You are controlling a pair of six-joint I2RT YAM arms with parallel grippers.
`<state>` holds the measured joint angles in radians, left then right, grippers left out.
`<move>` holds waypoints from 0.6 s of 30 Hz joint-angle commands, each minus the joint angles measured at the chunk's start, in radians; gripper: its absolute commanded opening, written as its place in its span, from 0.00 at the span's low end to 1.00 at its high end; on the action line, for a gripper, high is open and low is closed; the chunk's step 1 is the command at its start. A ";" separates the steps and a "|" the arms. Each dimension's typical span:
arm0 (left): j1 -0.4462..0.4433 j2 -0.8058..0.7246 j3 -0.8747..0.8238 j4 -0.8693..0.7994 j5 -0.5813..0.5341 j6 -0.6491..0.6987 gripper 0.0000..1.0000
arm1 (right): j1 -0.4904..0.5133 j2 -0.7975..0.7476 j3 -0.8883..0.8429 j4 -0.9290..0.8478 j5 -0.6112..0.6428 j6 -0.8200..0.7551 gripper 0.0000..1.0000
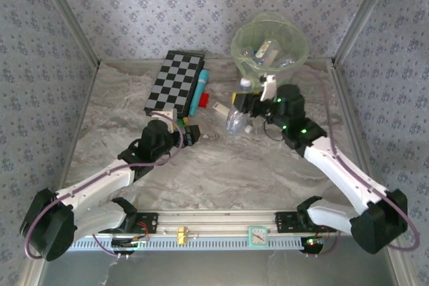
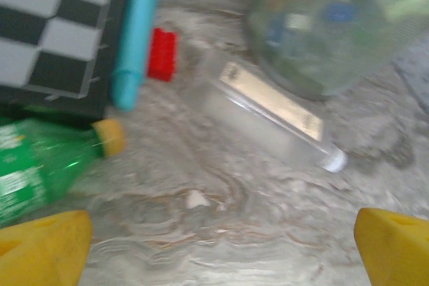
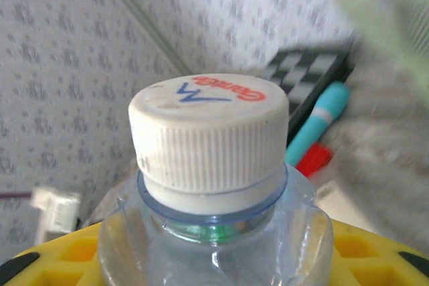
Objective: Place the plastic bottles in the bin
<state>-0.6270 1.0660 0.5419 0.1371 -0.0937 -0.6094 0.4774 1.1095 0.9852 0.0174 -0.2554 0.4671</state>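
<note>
R pincer closing on clear bottle, L pincer apart, green bottle by its L tip

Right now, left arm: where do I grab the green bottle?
Green bottle lies on its side beside the board, yellow cap end free. Probably best: take the labelled body, not the tapering neck, from above with the open left gripper, jaws across its width.

A cyan tube lies along the checkerboard, a red block just beside it
</note>
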 commanded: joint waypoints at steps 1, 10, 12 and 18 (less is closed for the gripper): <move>0.062 0.032 -0.036 -0.047 -0.002 -0.151 1.00 | -0.082 -0.037 0.109 -0.094 0.006 -0.087 0.49; 0.071 0.011 -0.104 -0.069 -0.032 -0.212 1.00 | -0.205 0.133 0.470 -0.087 0.113 -0.177 0.48; 0.071 0.004 -0.112 -0.077 -0.033 -0.222 1.00 | -0.214 0.194 0.535 -0.058 0.165 -0.194 0.48; 0.070 -0.040 -0.141 -0.099 -0.068 -0.266 1.00 | -0.254 0.388 0.680 0.021 0.228 -0.172 0.48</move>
<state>-0.5583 1.0588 0.4129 0.0628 -0.1257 -0.8375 0.2390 1.4349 1.6157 -0.0063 -0.0937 0.3054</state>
